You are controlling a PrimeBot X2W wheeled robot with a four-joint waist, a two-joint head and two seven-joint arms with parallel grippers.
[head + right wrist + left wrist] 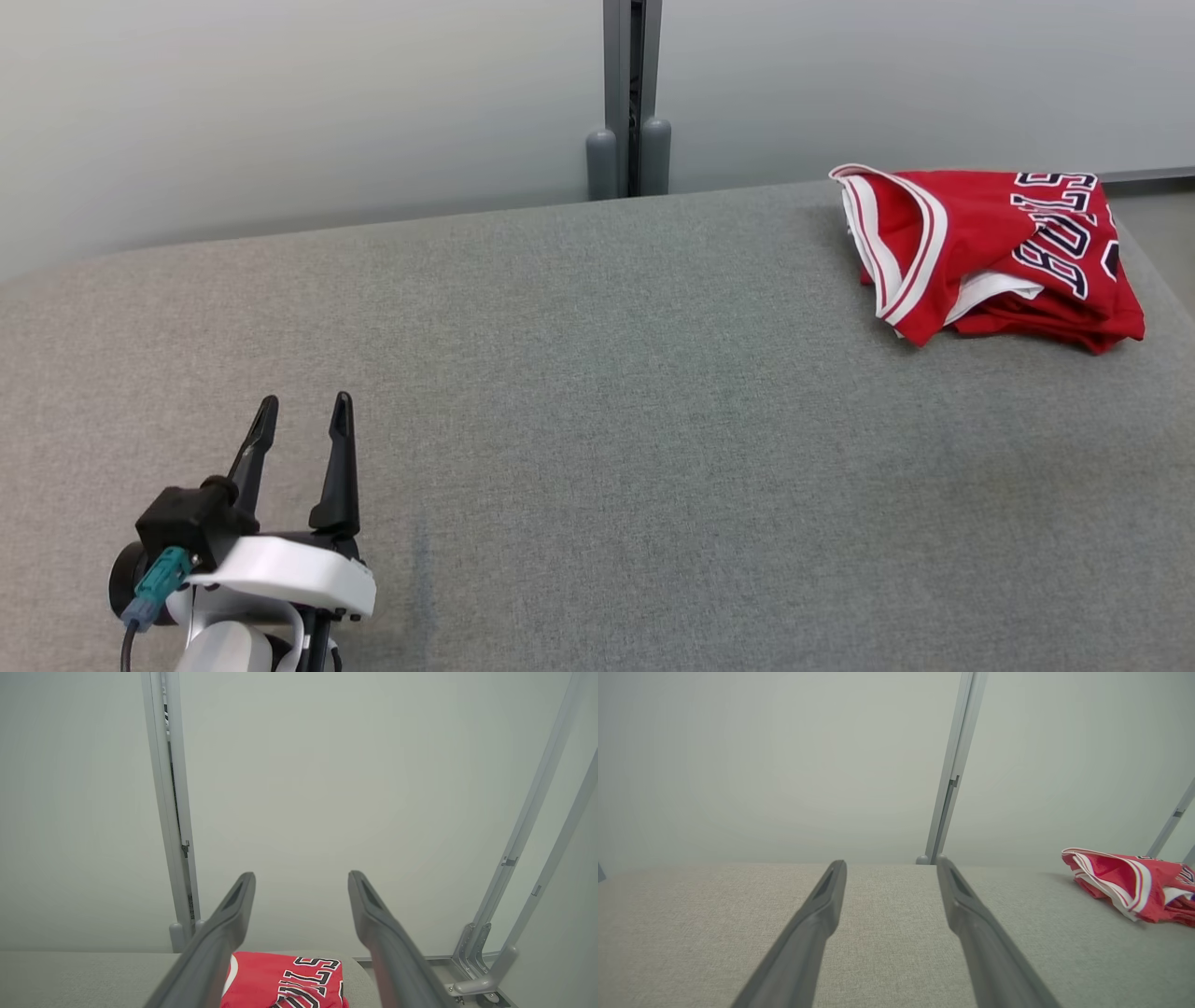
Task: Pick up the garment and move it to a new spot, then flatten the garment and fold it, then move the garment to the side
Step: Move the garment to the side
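At 7 o'clock, nearest me, my left jaws hang released and empty over the table (597, 420). I judge they are parked there because the cloth lies beyond their easy reach. My right jaws, also spread and holding nothing, point out over the jersey (990, 252), probably because that arm sits closer to it. The red jersey lies bunched at 2 o'clock, on the table's far right corner. The table's cover is smooth grey weave. Beyond it are pale wall panels (280, 103), with a metal post (632, 93) at 12 o'clock.
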